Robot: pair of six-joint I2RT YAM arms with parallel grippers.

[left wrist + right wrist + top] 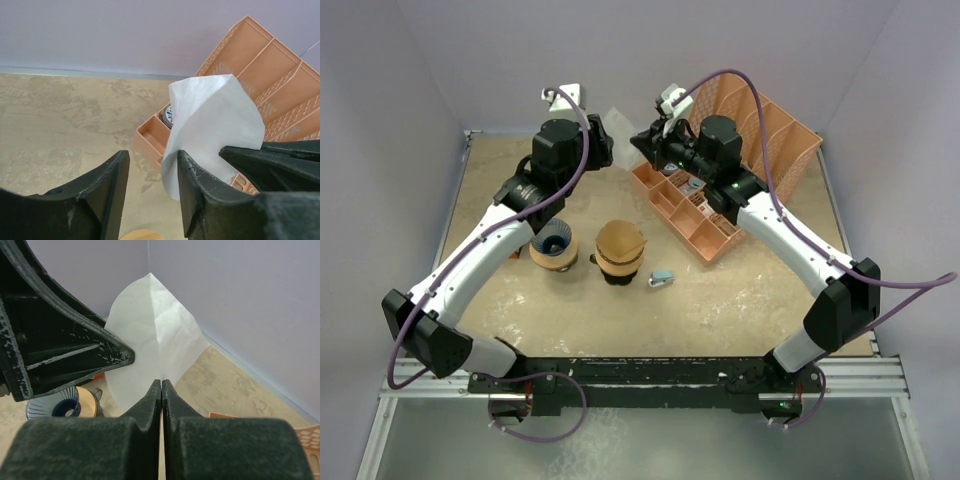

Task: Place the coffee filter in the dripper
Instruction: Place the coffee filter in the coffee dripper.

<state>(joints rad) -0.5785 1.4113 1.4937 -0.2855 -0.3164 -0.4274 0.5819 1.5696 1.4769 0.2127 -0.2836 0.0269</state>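
The white paper coffee filter [618, 125] hangs in the air at the back of the table between both grippers. My right gripper [161, 382] is shut on its lower fold; the filter [150, 325] fans up above the fingertips. My left gripper [152, 155] is open, and the filter [215, 120] lies against the outside of its right finger [195, 190], with one edge just inside the gap. The blue ribbed dripper [556, 240] sits on a wooden ring near the table's middle left, below the left arm; it also shows in the right wrist view [62, 402].
A brown cone on a black base [620, 245] stands right of the dripper. An orange divided organizer [720, 190] lies at back right, under the right arm. A small blue and white object [662, 278] lies in front of it. Walls close in behind.
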